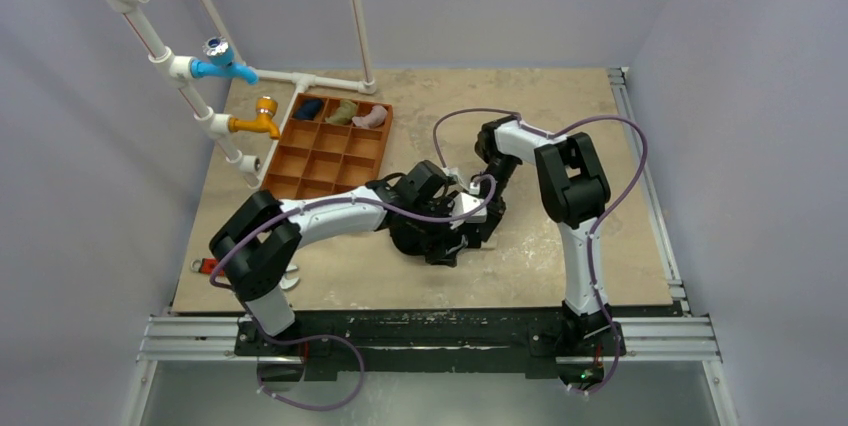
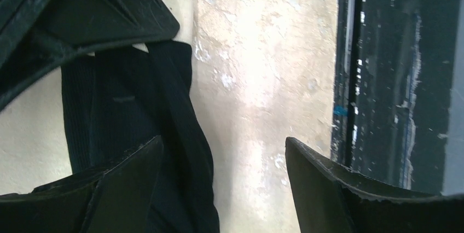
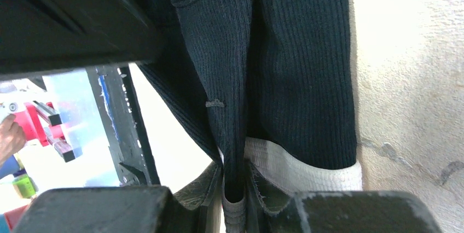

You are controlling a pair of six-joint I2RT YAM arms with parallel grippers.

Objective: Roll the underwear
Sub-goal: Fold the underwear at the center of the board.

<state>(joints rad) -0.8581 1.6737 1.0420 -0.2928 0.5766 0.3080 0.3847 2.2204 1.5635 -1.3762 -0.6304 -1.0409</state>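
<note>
The underwear [image 3: 295, 69] is black ribbed fabric with a white waistband [image 3: 312, 175]; it lies on the table's middle front. My right gripper [image 3: 236, 170] is shut on a raised fold of the waistband edge. In the left wrist view the underwear [image 2: 126, 107] lies under the left finger. My left gripper [image 2: 223, 141] is open, one finger over the cloth and the other over bare table. In the top view both grippers meet, the left [image 1: 445, 246] and the right [image 1: 482, 224], and hide most of the garment.
An orange-brown compartment tray [image 1: 322, 161] stands at the back left, holding a dark blue bundle [image 1: 309, 108], an olive-green bundle [image 1: 344, 112] and a pink bundle [image 1: 371, 117]. White pipes with taps [image 1: 228, 68] rise at the left. The black front rail [image 2: 394, 80] is close.
</note>
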